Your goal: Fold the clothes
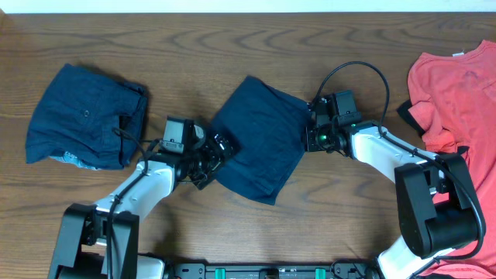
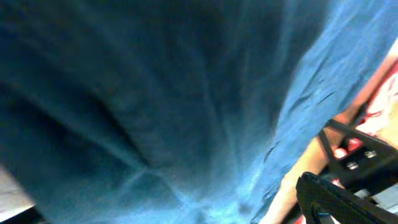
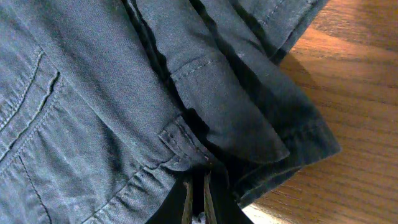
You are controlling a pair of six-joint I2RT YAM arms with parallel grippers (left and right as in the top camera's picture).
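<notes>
1. Overhead, middle shorts [image 1: 260, 139]: dark navy pair lying flat on the wooden counter [image 1: 194, 46], directly between my two pincers and set at a slant.
2. Overhead, left pincer [image 1: 219, 151]: at the near-left edge of the middle shorts, touching the cloth. Its fingers are parted wide.
3. Overhead, right pincer [image 1: 312, 128]: at the opposite edge of the same pair, its tips on the cloth.
4. Overhead, folded shorts [image 1: 81, 116]: second navy pair, a small-buttoned pocket facing up, well apart from the left pincer on its outer side.
5. Overhead, T-shirt [image 1: 453, 85]: coral-red, spread loosely on the outer side of the right pincer, at the counter's edge.
6. Left wrist: blurred blue cloth of the middle shorts [image 2: 155, 93] fills nearly the whole view, right against the camera. The fingers do not show clearly, but they are wide open.
7. Right wrist, right pincer [image 3: 198, 196]: fingers drawn almost together, only a thin slit between them, pinching a bunched seam of the middle shorts [image 3: 93, 93].
8. Right wrist: layered hems fan away ahead of the pincer, with bare counter [image 3: 354, 93] to its right.
</notes>
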